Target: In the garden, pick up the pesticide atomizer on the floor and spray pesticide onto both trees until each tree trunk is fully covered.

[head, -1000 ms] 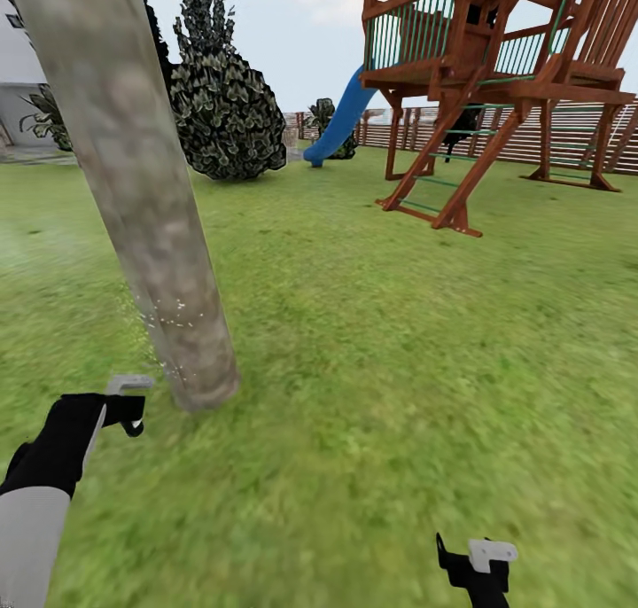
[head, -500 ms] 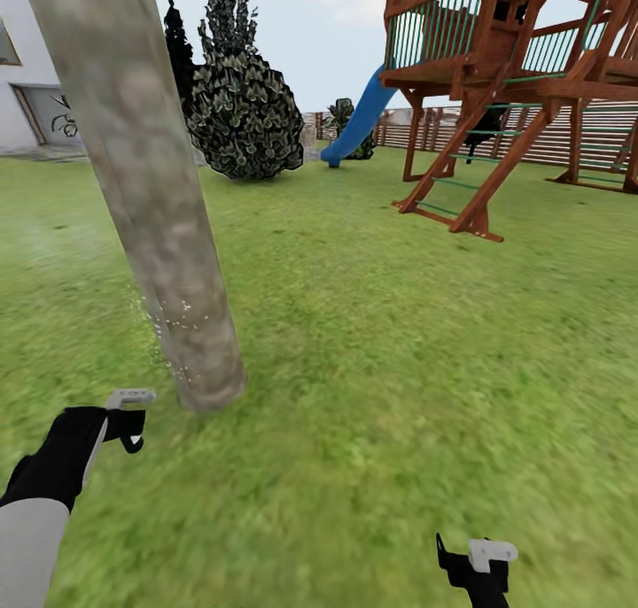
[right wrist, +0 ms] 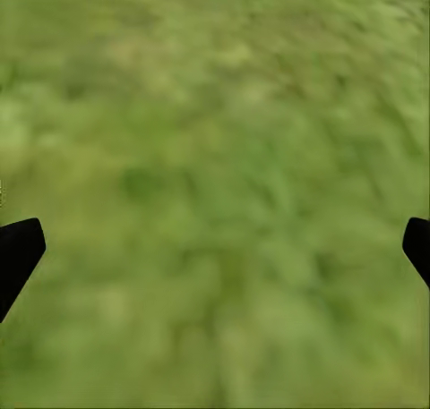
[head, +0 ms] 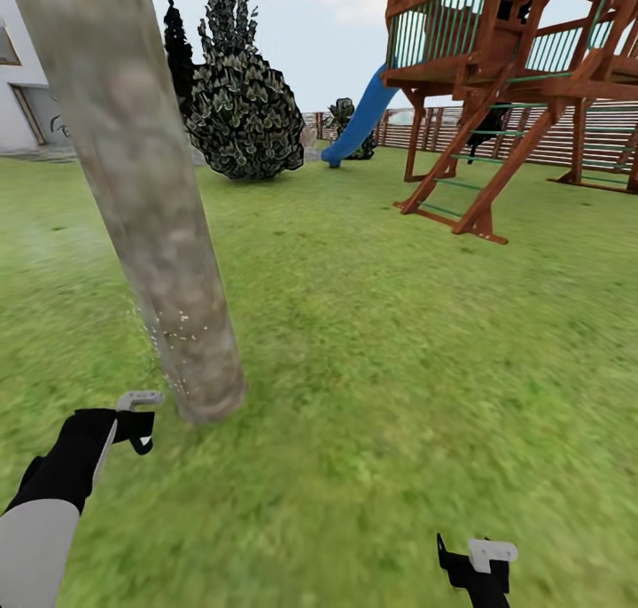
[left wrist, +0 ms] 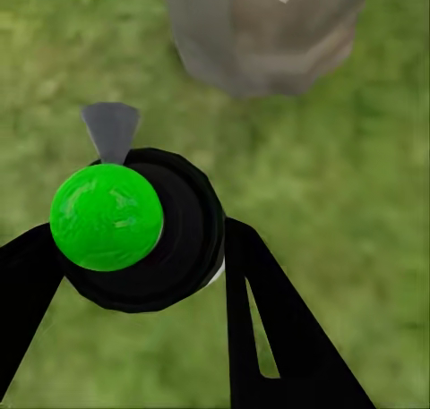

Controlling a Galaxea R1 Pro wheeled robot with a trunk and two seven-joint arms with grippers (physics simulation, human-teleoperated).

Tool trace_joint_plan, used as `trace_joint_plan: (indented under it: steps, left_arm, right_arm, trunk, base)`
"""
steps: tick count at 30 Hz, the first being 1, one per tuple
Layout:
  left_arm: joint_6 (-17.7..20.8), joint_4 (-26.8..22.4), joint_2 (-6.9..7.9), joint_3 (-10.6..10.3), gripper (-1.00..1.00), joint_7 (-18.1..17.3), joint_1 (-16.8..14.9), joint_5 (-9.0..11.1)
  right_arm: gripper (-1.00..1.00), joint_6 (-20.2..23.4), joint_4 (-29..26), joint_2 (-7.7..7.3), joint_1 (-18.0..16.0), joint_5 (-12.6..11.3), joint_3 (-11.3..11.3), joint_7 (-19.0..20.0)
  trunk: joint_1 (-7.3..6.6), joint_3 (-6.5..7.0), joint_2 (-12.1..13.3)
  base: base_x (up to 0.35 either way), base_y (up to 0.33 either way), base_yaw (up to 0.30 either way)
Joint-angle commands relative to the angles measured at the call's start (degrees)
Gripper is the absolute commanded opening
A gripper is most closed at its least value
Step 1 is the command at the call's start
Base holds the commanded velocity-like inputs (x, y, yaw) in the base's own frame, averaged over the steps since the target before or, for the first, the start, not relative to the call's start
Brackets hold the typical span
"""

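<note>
The left gripper point(left wrist: 143, 248) clamps the pesticide atomizer point(left wrist: 134, 225) near the tree trunk point(head: 133, 174); sweeping its nozzle upward should cover bare bark. The right gripper point(right wrist: 215, 239) hangs wide, empty.

One thick tree trunk point(head: 146, 200), mottled grey-brown. White pesticide specks point(head: 182, 317) on its lower part: many, too fine to count. One atomizer point(left wrist: 134, 221), with one green cap. Two grippers: left gripper point(head: 133, 417), right gripper point(head: 478, 564). One wooden play tower point(head: 505, 85) with one blue slide point(head: 359, 116). One large dark bush point(head: 244, 116). One slat fence point(head: 549, 138). One white house point(head: 22, 103), partly seen.
</note>
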Motion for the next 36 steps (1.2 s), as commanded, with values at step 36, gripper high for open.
trace_joint_plan:
  steps: [36]
  left_arm:
    - [-6.67, 4.51, -3.28, -0.1, -1.0, 3.47, 1.79, 0.79]
  right_arm:
    - [1.0, -0.09, 0.0, 0.09, -0.03, 0.0, -0.01, -0.02]
  trunk:
    - [0.0, 0.0, 0.0]
  base:
    - [0.095, -0.076, 0.086]
